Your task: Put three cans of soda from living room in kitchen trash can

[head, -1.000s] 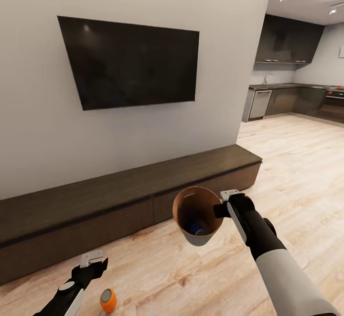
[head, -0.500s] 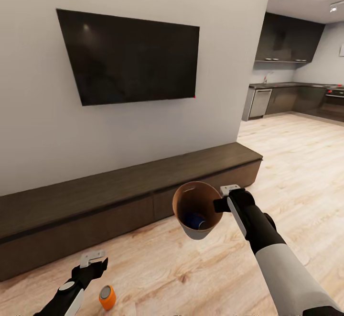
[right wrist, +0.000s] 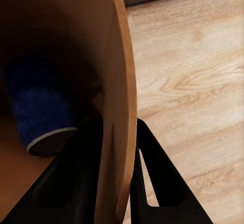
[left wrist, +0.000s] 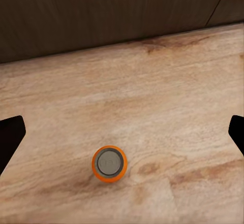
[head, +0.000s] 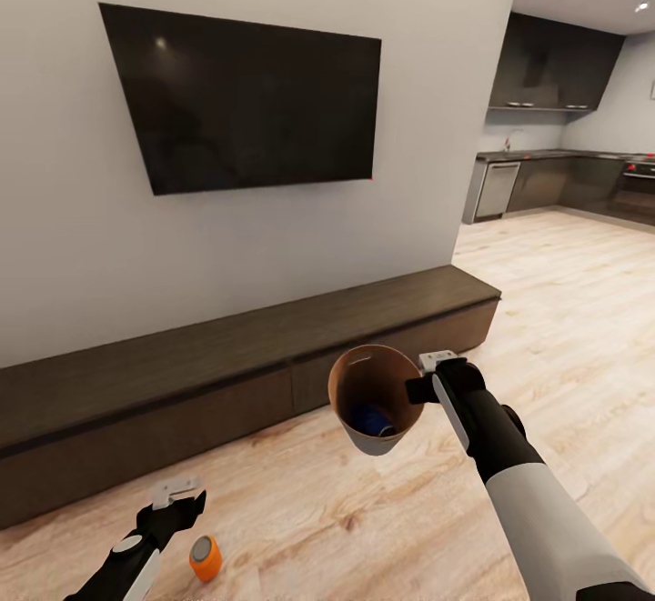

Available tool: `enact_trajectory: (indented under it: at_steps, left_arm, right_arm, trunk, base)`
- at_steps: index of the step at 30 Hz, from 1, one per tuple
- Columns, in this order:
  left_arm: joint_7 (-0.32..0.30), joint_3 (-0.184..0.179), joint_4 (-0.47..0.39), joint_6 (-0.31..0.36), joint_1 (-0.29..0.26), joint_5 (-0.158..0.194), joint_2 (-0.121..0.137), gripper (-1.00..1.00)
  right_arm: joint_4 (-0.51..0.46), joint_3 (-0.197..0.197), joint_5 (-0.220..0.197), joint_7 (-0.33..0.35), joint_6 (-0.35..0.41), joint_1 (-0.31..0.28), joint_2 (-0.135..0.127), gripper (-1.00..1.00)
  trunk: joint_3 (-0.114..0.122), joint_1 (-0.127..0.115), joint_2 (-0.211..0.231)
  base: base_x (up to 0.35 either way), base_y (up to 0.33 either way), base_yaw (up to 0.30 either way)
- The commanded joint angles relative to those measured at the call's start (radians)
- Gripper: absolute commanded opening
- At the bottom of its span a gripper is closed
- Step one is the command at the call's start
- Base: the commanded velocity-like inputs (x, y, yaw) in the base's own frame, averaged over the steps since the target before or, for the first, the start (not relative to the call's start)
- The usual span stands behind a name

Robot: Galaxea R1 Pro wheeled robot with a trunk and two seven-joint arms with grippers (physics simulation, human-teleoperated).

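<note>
My right gripper (head: 417, 394) is shut on the rim of the tash can (head: 377, 401), a pale bucket with an orange-brown inside, and holds it above the floor. In the right wrist view the fingers (right wrist: 152, 168) clamp the bucket wall (right wrist: 119, 82) from both sides. A dark blue can of soda (head: 370, 419) lies inside it (right wrist: 38, 112). An orange can of soda (head: 205, 557) with a grey top stands upright on the plank floor, just below my left gripper (head: 177, 503). In the left wrist view that can (left wrist: 109, 163) sits between the open fingers (left wrist: 10, 137), which do not touch it.
A long low dark-wood cabinet (head: 236, 365) runs along the white wall under a black TV (head: 241, 96). At the right, pale plank floor (head: 564, 283) leads into the kitchen with its dark cabinets (head: 555, 65) and counter (head: 518, 157).
The whole picture has shifted a little, so the camera moved. The orange can now shows slightly higher in the head view, nearer the left gripper. Both grippers keep their poses.
</note>
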Motion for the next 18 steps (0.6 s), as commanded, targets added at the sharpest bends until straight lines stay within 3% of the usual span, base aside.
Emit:
enact_trajectory:
  at_steps: [1,5,12,18]
  left_arm:
    - [0.000,0.000,0.000,0.000,0.000,0.000,0.000,1.00]
    - [-0.001,-0.001,0.000,0.000,0.000,0.000,0.000,1.00]
    - [-0.001,-0.001,0.000,0.000,0.000,0.000,0.000,1.00]
    - [-0.002,0.000,0.000,0.000,0.000,0.000,0.000,1.00]
  right_arm:
    - [0.000,0.000,-0.010,0.004,0.000,-0.001,0.000,-1.00]
    - [0.000,0.000,-0.011,0.004,0.000,-0.001,0.000,-1.00]
    - [0.000,0.000,-0.012,0.004,0.000,-0.001,0.000,-1.00]
    - [0.000,0.000,-0.012,0.004,-0.001,-0.001,0.000,-1.00]
  trunk:
    - [-0.001,0.000,0.000]
    - [-0.008,0.000,0.000]
    - [-0.011,0.000,0.000]
    - [-0.012,0.000,0.000]
  base:
    - [0.000,0.000,0.000]
    - [0.091,0.000,0.000]
    - [0.244,0.000,0.000]
    - [0.079,0.000,0.000]
